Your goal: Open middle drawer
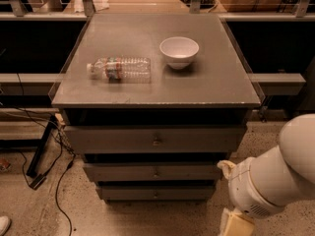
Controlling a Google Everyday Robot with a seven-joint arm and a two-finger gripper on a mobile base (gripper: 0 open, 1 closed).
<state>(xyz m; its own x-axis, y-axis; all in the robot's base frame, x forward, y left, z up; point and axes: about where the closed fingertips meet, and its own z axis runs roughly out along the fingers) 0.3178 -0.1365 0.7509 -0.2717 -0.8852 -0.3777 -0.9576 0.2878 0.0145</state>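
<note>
A gray cabinet stands in the middle of the camera view with three flat drawer fronts stacked under its top. The middle drawer (123, 172) is shut, with a small round metal knob (155, 171) at its centre. The top drawer (108, 139) is the tallest and the bottom drawer (128, 193) the smallest. My white arm (275, 176) fills the lower right corner. The gripper (235, 226) hangs at the bottom edge, right of the drawers and below the middle one, touching nothing; only the tip of its lower finger is cut off by the frame.
On the cabinet top (216, 90) lie a clear plastic bottle (119, 69) on its side and a white bowl (179, 51). Black cables (54, 156) and a stand leg (39, 154) run over the floor at the left. Shelf rails (278, 77) flank the cabinet.
</note>
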